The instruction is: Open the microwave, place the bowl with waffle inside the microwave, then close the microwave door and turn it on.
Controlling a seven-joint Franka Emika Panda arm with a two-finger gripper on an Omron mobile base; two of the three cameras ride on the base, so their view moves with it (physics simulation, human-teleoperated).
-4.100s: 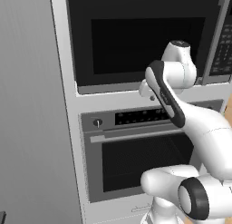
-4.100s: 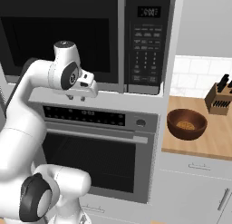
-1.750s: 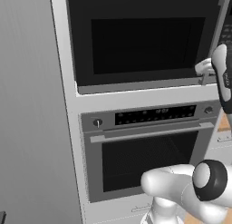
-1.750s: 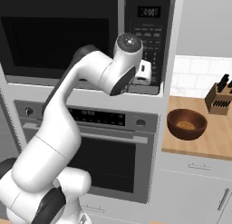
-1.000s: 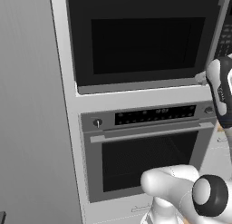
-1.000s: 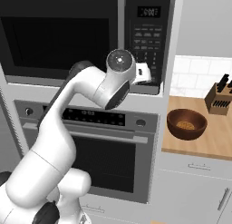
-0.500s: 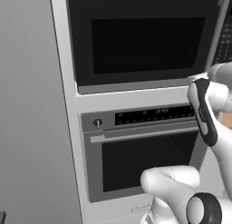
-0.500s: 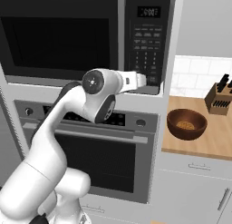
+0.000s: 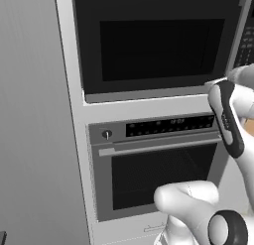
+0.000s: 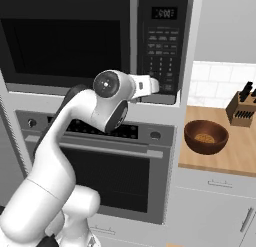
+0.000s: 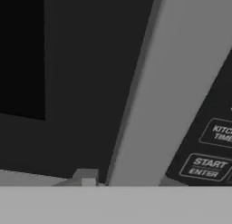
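1. Looking across my feeds, I see the microwave [image 10: 95, 41] as the biggest piece, built in above the silver-framed oven [image 10: 107, 161]; its keypad strip [image 10: 164, 46] runs down the right side, with START ENTER readable in the hand view.
2. I see the microwave door [image 9: 158, 40] flush and shut; its dark window fills most of the panel; its long grey bar handle [image 11: 172, 82] stands upright at the door's right edge, just beside the keypad.
3. I have the arm [image 10: 75, 141] reaching up from the base; the wrist sits level with the bottom edge of the microwave.
4. I see the gripper [image 10: 152, 85] at the lower end of the handle, very close to it; the handle runs down between the fingertips at the bottom of the hand view; I cannot tell whether the jaws have closed on it.
5. I find the bowl [image 10: 206, 137] on the wooden counter [image 10: 235, 151] to the right, well apart from the gripper; a knife block [image 10: 242, 108] stands behind it.
6. I see the waffle [image 10: 205, 138] lying inside the bowl.
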